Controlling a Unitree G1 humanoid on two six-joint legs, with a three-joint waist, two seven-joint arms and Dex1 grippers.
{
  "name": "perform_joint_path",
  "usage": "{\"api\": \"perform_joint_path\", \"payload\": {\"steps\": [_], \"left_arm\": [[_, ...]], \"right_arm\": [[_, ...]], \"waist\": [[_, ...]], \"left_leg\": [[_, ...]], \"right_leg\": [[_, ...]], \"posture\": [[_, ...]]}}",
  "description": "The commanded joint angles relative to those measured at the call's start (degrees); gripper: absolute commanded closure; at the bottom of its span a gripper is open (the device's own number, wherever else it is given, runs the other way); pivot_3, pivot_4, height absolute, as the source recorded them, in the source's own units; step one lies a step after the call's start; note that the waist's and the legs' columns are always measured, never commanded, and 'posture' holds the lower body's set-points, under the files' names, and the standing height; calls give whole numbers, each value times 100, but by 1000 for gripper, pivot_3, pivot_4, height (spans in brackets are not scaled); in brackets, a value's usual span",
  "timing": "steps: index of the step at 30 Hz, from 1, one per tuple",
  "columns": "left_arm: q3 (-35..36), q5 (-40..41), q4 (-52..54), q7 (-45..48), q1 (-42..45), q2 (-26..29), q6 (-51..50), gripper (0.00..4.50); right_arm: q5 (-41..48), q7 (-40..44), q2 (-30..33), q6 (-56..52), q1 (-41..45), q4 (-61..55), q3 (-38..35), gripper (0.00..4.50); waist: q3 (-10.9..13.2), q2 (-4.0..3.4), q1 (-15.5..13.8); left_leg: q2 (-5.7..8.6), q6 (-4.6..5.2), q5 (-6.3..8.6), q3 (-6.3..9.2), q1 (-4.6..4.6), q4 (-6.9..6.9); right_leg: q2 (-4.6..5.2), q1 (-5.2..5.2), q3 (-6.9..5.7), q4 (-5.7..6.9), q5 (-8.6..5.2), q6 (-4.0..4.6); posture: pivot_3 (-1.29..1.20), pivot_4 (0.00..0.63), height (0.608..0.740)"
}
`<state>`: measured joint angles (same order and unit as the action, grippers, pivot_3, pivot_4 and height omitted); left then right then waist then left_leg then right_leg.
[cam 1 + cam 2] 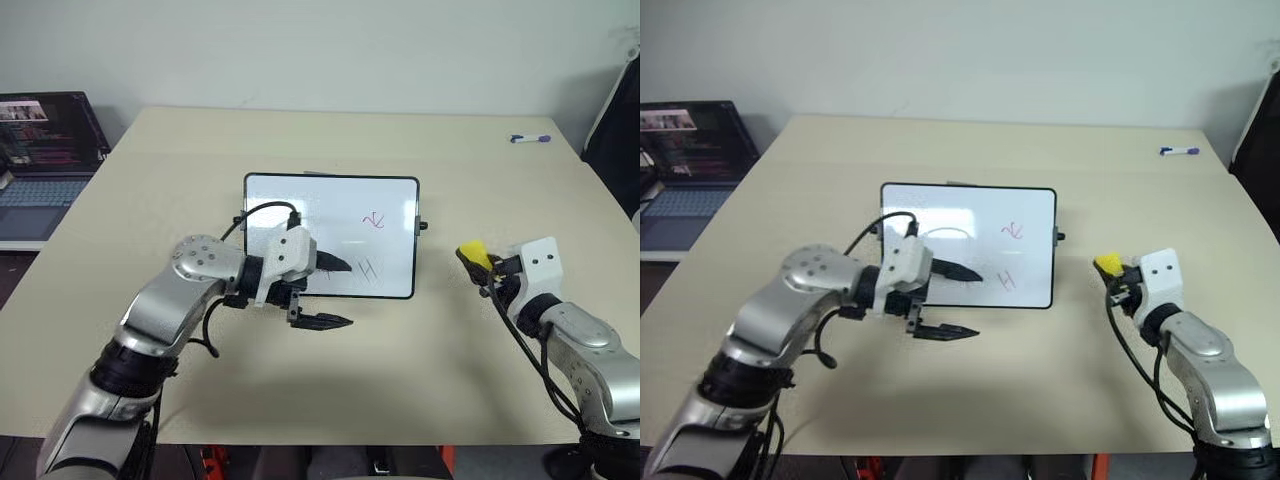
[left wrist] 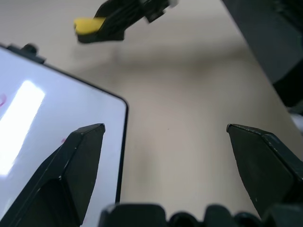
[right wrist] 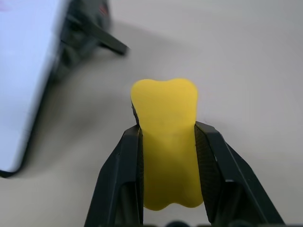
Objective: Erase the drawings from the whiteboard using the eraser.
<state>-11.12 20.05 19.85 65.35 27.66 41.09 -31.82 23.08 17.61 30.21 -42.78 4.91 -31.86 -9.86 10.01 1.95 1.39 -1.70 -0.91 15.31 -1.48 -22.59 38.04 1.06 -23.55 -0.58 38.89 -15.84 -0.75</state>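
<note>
The whiteboard (image 1: 300, 200) stands propped up at the table's middle. It bears pink-red drawings: a squiggle (image 1: 374, 220) and an "H" (image 1: 368, 268). A third mark is mostly hidden behind my left gripper (image 1: 345, 293). That gripper is open and empty at the board's near edge, pointing right. One finger (image 2: 80, 156) hovers over the board and the other over bare table. To the right of the board, my right gripper (image 3: 168, 126) is shut on the yellow eraser (image 3: 165, 99), held a little above the table. The eraser (image 1: 474, 253) points towards the board's right side.
A laptop (image 1: 45, 140) stands open on a lower surface off the beige table's (image 1: 200, 150) far left corner. A white-and-blue marker pen (image 1: 530, 138) lies near the far right corner. A black object edges into view at the far right.
</note>
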Motion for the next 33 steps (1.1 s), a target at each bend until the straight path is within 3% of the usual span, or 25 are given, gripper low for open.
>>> {"api": "perform_joint_path", "payload": {"steps": [1,3,9,14,20,28,33], "left_arm": [[268,-42,411,-551,-138,127,-472,0],[302,-52,490,-789,-202,127,-652,0],[417,-7,593,-1340,-397,85,-1056,0],[408,74,771,-1352,-650,201,-1072,0],[366,121,960,-1387,-837,195,-1045,0],[329,67,815,-1367,-852,122,-879,0],[281,64,767,-1355,-842,74,-801,0]], "right_arm": [[211,226,192,-71,496,-690,115,3356],[104,249,221,-73,807,-723,379,3356],[-1146,449,159,516,2221,275,2172,3356],[-2202,314,5,1098,2812,1316,2905,3356],[-2943,285,-239,1607,3022,2119,3202,3357],[-3459,1138,204,2139,2665,2241,3515,3377],[-3772,553,-38,2102,2811,2552,3016,3377]], "waist": [[0,0,11],[0,2,11],[0,2,33],[0,3,-10],[-1,4,-12],[-3,7,-3],[-3,7,5]], "left_leg": [[0,0,0,-2,5,1],[1,0,0,-1,17,1],[-1,0,0,-7,30,-1],[5,0,0,-5,0,-1],[4,-1,0,-3,-19,5],[3,-1,0,-1,9,5],[2,-1,0,-4,28,5]], "right_leg": [[0,4,2,1,0,0],[0,14,1,0,0,-1],[0,19,8,1,-1,2],[6,-2,3,-1,11,33],[20,-18,1,1,13,35],[18,5,-2,7,12,35],[18,18,2,9,13,35]], "posture": [[0,150,740],[0,150,740],[0,150,740],[0,150,740],[0,150,740],[0,150,740],[0,150,740]]}}
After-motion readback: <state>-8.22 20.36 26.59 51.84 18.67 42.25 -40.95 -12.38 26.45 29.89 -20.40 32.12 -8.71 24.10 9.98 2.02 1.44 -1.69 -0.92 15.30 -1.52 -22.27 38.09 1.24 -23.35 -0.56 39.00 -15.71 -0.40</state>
